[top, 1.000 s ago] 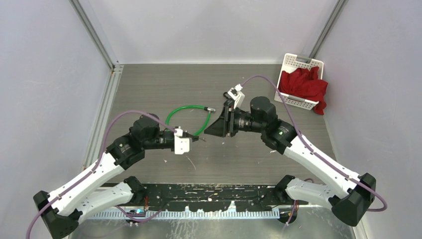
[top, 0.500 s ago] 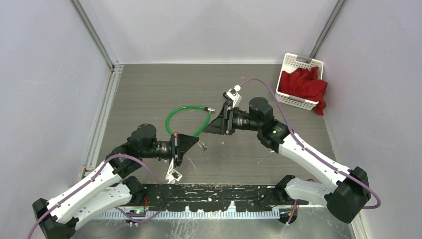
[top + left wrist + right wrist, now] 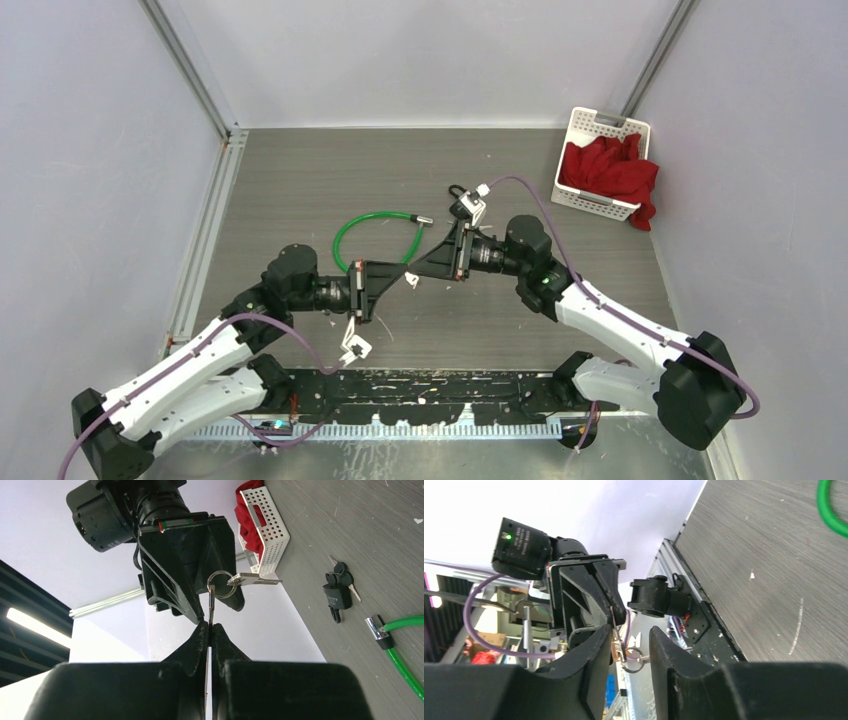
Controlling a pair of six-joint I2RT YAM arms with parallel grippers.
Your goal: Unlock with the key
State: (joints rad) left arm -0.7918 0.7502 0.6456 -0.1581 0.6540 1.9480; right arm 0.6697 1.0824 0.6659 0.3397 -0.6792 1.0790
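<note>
Grey wood-grain table (image 3: 300,180) enclosed by pale walls, with both arm bases at its near edge. Near the centre, the left gripper (image 3: 210,627) is closed tight on the blade of one key of a silver key bunch on a metal ring (image 3: 250,579). It holds the bunch off the table, the ring and a second key standing clear beyond the fingertips. Directly opposite, just to the right, the right gripper (image 3: 631,632) faces it with its fingers (image 3: 594,645) partly apart on either side of the ring; one finger is close against the bunch, the other clear of it. Just beyond the grippers, a green cable with a metal end (image 3: 405,623) lies looped on the table. Farther and right of it rests a small black padlock (image 3: 335,596) with keys beside it. At the far right stands a white perforated plastic basket (image 3: 590,125) holding a red cloth (image 3: 610,170).
</note>
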